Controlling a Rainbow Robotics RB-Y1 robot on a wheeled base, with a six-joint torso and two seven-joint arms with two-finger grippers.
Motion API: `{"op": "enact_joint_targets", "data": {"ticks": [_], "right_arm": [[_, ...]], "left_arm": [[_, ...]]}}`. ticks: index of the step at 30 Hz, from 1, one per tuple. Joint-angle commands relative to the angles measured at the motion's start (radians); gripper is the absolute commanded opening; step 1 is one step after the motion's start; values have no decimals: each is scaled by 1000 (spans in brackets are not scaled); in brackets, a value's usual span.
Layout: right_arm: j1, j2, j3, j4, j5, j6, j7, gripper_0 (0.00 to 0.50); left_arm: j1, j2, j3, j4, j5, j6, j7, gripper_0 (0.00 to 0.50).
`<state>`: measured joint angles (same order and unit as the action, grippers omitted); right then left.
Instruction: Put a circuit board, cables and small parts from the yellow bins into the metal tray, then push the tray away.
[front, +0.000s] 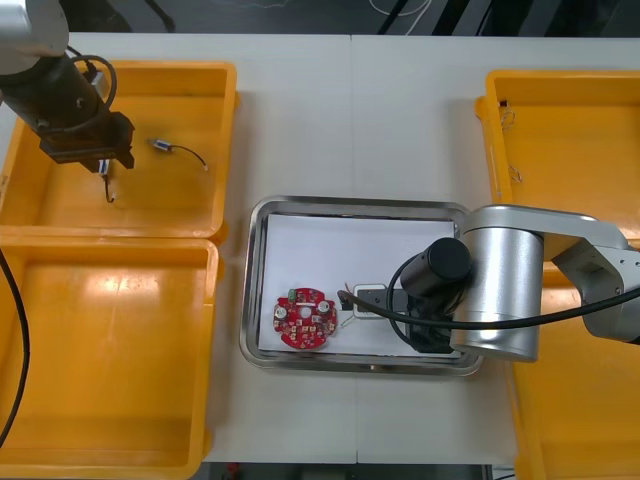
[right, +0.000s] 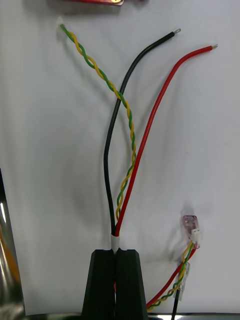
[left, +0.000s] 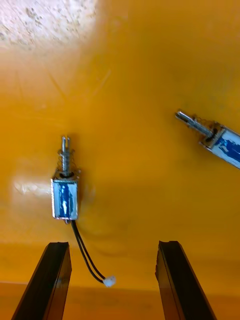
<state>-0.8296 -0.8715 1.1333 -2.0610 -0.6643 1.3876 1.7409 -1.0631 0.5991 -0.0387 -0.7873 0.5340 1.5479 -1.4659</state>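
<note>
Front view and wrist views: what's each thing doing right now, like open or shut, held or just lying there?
Left gripper: open, over the far left yellow bin.
Right gripper: shut on cables, over the metal tray.
Cables: held at one end, loose ends fanned out over the tray.
Circuit board: lying flat in the tray.
Small metal parts: two lying loose in that bin, untouched.

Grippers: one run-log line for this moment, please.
left gripper open over small metal part in yellow bin | right gripper shut on cables in metal tray | circuit board in tray
</note>
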Motion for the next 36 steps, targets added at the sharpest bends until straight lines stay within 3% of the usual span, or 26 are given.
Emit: {"op": "enact_joint_targets", "data": {"ticks": [1,5,11,26,36], "right_arm": [[6,-18,14,-19,-24,-9,17,0],[7,-17,16,-22,-23,-9,11,0],[7,-17,16,-30,-20,-9,3,500],[6,-44,-37,-134,6,27,-29,500],[6,-38,-208,-205,-41,180,-41,500]], "left_arm": [[-57,16,13,11,-26,-55,-70,500],[-55,5,13,54,-34,-121,-83,500],[-51,-4,-20,86,-43,-172,-94,500],[-5,-13,-44,88,-22,-216,-108,500],[34,-13,-46,88,-19,-246,-131,500]]}}
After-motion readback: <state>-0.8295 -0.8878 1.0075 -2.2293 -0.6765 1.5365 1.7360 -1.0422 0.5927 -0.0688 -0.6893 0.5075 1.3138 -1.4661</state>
